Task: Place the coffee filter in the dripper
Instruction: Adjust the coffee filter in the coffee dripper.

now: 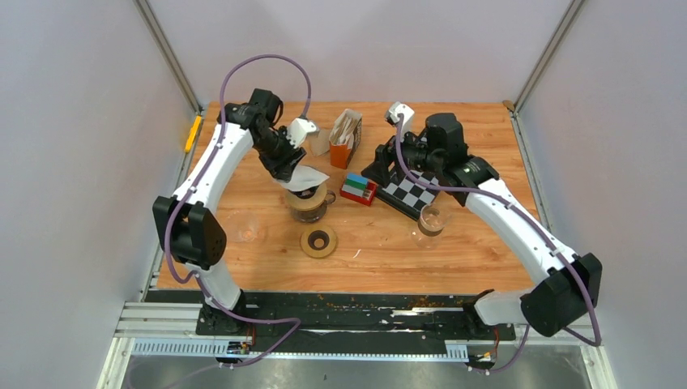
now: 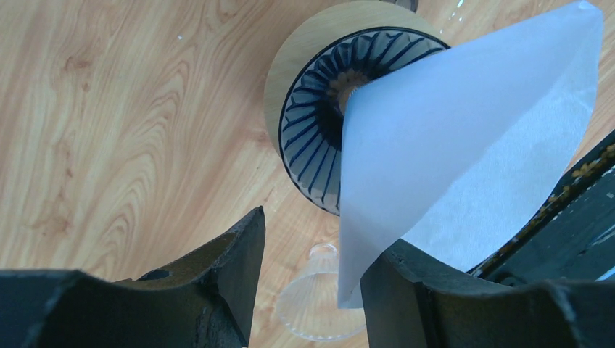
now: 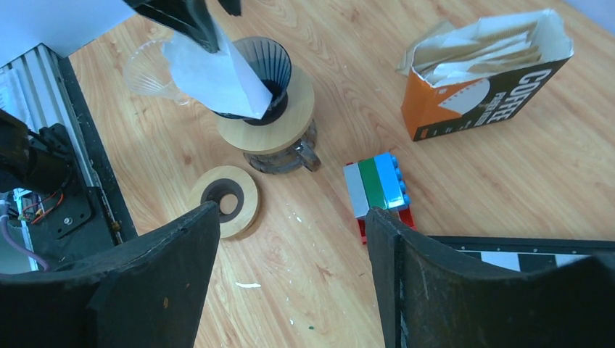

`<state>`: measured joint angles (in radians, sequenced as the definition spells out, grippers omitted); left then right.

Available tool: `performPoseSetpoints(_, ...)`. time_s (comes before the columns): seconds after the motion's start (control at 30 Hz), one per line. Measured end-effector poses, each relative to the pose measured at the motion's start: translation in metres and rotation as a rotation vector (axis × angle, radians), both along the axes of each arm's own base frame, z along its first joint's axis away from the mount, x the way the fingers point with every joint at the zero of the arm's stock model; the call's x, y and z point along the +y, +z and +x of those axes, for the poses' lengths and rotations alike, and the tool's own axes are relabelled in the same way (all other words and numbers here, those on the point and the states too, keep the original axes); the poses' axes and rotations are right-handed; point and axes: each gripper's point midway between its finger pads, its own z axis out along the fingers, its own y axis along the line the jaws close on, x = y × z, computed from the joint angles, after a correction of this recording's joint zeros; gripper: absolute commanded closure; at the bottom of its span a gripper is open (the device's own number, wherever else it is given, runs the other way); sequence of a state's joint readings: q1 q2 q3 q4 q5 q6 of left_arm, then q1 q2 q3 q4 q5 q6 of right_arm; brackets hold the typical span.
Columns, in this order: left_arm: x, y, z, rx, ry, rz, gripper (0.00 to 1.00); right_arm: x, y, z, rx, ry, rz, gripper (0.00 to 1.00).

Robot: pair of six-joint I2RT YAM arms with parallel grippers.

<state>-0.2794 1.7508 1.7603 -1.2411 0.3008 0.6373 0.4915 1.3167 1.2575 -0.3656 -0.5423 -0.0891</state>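
A: Closest to the lens in the left wrist view are the two black fingers of the left gripper (image 2: 312,246), along the bottom of the frame. Its jaws stand apart, with bare wood showing between them.

B: And the white paper cone filter (image 2: 464,138)?

A: It leans on the inner face of the finger (image 2: 413,283) at lower right. The other finger is clear of it, so nothing pinches it. Its pointed end dips into the dark ribbed cone dripper with the round wooden collar (image 2: 308,145) at upper centre. Its broad end slants out toward the upper right, well past the rim.

B: So it's in, but not seated.

A: That's my reading. The paper looks flat and tilted, not opened against the ribs. To do this well, I'd lift the left gripper straight up so the finger doesn't drag the paper out. Then I'd nudge the high edge down toward the middle of the cone. That needs a gentle touch, since the dripper perches on a glass jug (image 3: 279,156) and could shift.

B: The right gripper (image 3: 291,217)?

A: Jaws wide, holding nothing, hovering over the wooden surface (image 3: 471,188) near a stack of coloured plastic bricks (image 3: 377,185). It could steady the collar. The clear glass funnel (image 2: 312,304) just under the left jaws is one to avoid.
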Motion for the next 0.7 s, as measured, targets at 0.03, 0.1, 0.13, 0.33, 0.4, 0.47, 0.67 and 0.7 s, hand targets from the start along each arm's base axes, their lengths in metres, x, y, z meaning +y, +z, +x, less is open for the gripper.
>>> performPoseSetpoints(0.03, -0.001, 0.001, -0.001, 0.0, 0.019, -0.01, 0.43, 0.002, -0.006, 0.003, 0.017, -0.007, -0.008, 0.26)
performPoseSetpoints(0.1, -0.002, 0.003, -0.002, -0.003, 0.056, -0.031, 0.43, 0.007, -0.015, 0.008, 0.042, -0.02, -0.025, 0.26)
performPoseSetpoints(0.13, -0.002, 0.005, -0.002, -0.007, 0.075, -0.042, 0.43, 0.011, -0.018, 0.009, 0.05, -0.022, -0.031, 0.26)
performPoseSetpoints(0.33, -0.005, 0.014, 0.0, -0.02, 0.155, -0.091, 0.42, 0.041, -0.018, 0.011, 0.068, -0.023, -0.061, 0.25)
performPoseSetpoints(0.4, -0.005, 0.014, 0.0, -0.02, 0.174, -0.1, 0.42, 0.051, -0.015, 0.012, 0.067, -0.022, -0.065, 0.25)
performPoseSetpoints(0.47, -0.005, 0.014, -0.001, -0.016, 0.193, -0.106, 0.42, 0.059, -0.013, 0.015, 0.074, -0.024, -0.065, 0.25)
performPoseSetpoints(0.67, 0.0, 0.014, -0.005, -0.014, 0.249, -0.125, 0.41, 0.08, -0.018, 0.026, 0.121, -0.044, -0.078, 0.25)
performPoseSetpoints(0.7, 0.001, 0.013, -0.007, -0.011, 0.262, -0.128, 0.41, 0.083, -0.021, 0.027, 0.133, -0.047, -0.083, 0.25)
